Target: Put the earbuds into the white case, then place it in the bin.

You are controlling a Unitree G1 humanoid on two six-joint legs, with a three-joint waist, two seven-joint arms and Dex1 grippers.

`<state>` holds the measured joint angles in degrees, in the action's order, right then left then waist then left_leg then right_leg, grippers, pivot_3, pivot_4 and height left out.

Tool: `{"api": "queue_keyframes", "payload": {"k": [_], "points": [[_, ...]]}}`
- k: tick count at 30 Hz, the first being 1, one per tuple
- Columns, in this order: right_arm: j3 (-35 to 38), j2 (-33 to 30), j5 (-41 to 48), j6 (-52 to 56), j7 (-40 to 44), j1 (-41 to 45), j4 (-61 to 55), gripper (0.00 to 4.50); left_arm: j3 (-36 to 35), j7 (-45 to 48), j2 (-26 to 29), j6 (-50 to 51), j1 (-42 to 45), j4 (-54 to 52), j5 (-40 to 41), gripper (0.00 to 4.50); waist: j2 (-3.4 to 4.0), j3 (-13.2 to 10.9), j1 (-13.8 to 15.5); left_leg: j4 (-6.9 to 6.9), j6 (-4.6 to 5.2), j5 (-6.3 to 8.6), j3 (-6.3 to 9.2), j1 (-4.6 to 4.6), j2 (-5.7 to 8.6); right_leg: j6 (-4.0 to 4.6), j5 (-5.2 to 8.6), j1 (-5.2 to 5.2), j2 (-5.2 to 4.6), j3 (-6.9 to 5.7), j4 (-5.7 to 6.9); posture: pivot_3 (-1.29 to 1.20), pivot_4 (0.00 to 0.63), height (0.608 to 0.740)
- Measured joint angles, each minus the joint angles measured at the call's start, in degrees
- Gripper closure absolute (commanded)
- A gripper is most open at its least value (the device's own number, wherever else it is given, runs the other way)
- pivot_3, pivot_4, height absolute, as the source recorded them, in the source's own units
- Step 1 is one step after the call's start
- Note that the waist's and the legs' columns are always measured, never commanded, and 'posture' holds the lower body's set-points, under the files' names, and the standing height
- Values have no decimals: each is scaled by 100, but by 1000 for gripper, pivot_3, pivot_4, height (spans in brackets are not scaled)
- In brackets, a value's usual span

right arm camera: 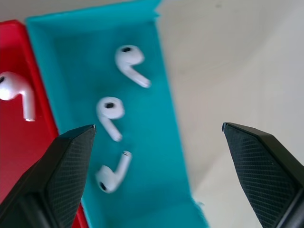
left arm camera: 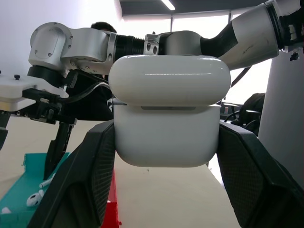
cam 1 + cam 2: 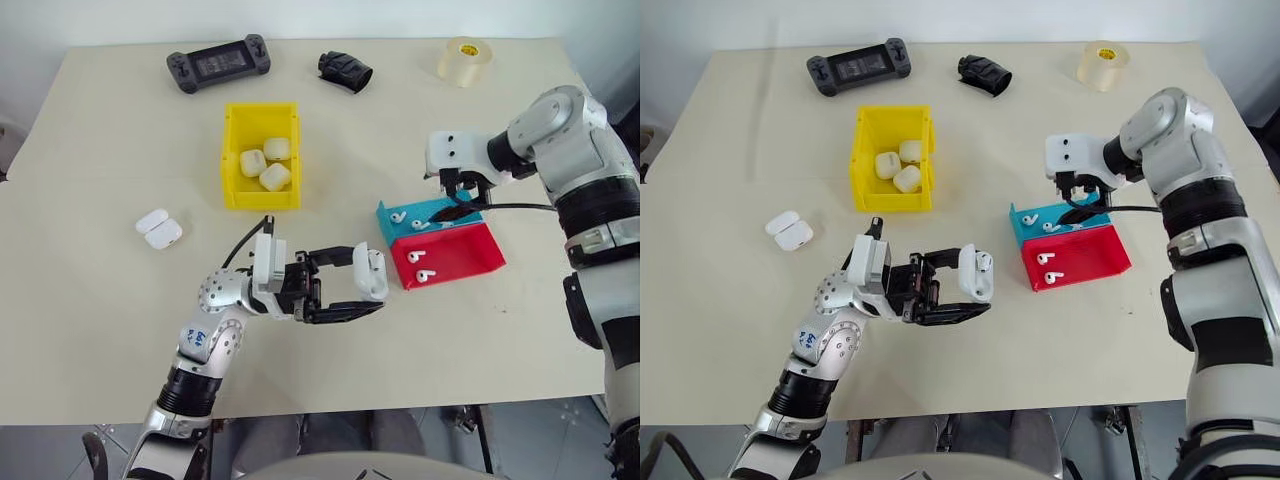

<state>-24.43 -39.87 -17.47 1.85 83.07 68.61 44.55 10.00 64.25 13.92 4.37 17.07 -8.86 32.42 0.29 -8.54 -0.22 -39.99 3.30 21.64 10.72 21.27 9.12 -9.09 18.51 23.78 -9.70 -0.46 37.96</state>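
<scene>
Tiny earbuds (image 1: 110, 114), light and slippery, low in frame.
Left tool (image 3: 352, 285) clamped on white case (image 3: 370, 273); right tool (image 3: 450, 200) wide apart; best pinched by stems.

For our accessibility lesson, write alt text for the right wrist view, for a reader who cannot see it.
The right gripper, its two black fingers wide open, hangs above a teal tray holding three small white earbuds. A red tray beside it holds another earbud, and pale tabletop lies on the teal tray's other side.
</scene>
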Motion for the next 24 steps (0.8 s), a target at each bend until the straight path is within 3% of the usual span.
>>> {"api": "queue_keyframes", "payload": {"k": [19,22,24], "points": [[-34,118,-235,-44,-44,-238,-228,26,2,15,4,108,29,-144,95,1705,0,0,-7,0,0,0,-1,0,-1,0,-1,0,0,1,0,0,150,740],[-34,120,-234,-49,7,-249,-244,607,0,3,16,108,26,-146,95,1705,0,0,-5,0,0,0,-1,0,0,0,-1,0,0,1,-1,0,150,740],[-36,121,-228,-64,87,-311,-318,1357,-4,-27,33,108,20,-155,95,1705,0,0,-5,0,0,0,-1,0,0,0,-1,0,0,1,-1,0,150,740]]}}
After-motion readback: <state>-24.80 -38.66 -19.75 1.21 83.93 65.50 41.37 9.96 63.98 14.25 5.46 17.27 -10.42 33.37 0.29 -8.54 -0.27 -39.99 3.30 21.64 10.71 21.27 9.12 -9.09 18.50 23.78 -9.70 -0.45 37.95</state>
